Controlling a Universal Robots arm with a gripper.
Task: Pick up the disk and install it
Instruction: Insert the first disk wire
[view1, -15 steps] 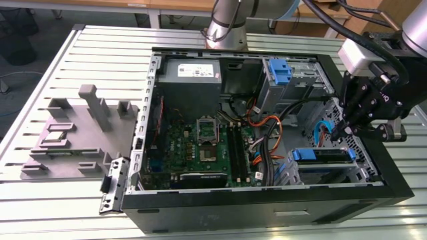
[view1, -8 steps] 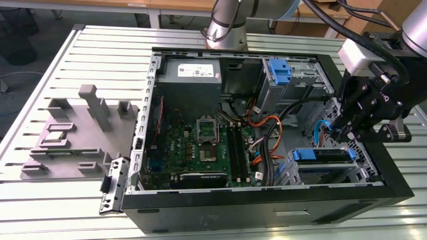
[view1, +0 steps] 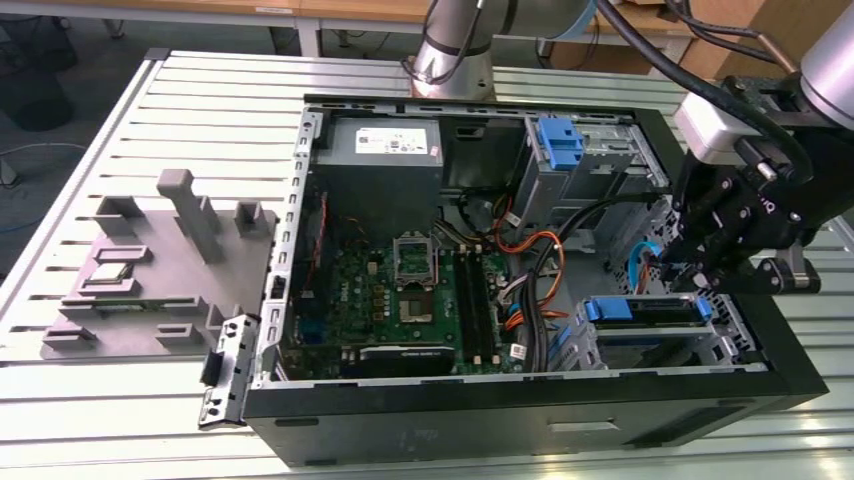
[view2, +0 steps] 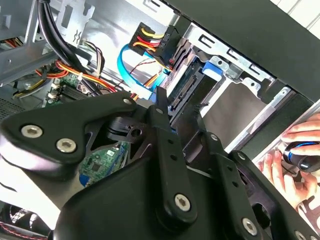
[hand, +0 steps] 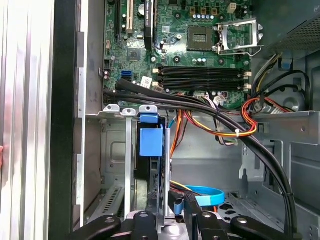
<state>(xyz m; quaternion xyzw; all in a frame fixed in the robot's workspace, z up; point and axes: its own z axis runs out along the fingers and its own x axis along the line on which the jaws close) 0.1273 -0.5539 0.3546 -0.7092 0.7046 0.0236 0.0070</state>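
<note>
- On my exterior view the gripper (view1: 698, 268) hangs over the open computer case (view1: 534, 420), at about 3 o'clock from the motherboard (view1: 400, 300), just above the drive cage at the case's corner.
- The disk (hand: 156, 190) sits edge-on between the fingers in the first wrist view; I see a thin dark slab with a blue plastic frame (hand: 151, 141) at its far end.
- The fingers (hand: 192, 210) are part open near the disk, so the hand is not gripping it.
- In the second wrist view the disk (view2: 186, 89) shows its connector edge, tilted, with the blue frame piece (view2: 216, 66) beside the grey metal bay (view2: 240, 100).
- The disk sits in the bay.
- The blue-framed disk (view1: 645, 310) lies in the cage at roughly 6 o'clock from the gripper on the exterior view.
- A light blue data cable (view2: 131, 67) and a bundle of orange, red and yellow wires (hand: 235, 131) run close by the disk.
- The grey power supply (view1: 380, 145) sits at 12 o'clock from the motherboard.
- A grey fixture block (view1: 147, 270) rests on the slatted table (view1: 94, 420), at 9 o'clock from the case.
- A person's hand (view2: 295, 165) holding a mouse shows past the case edge in the second wrist view.
</note>
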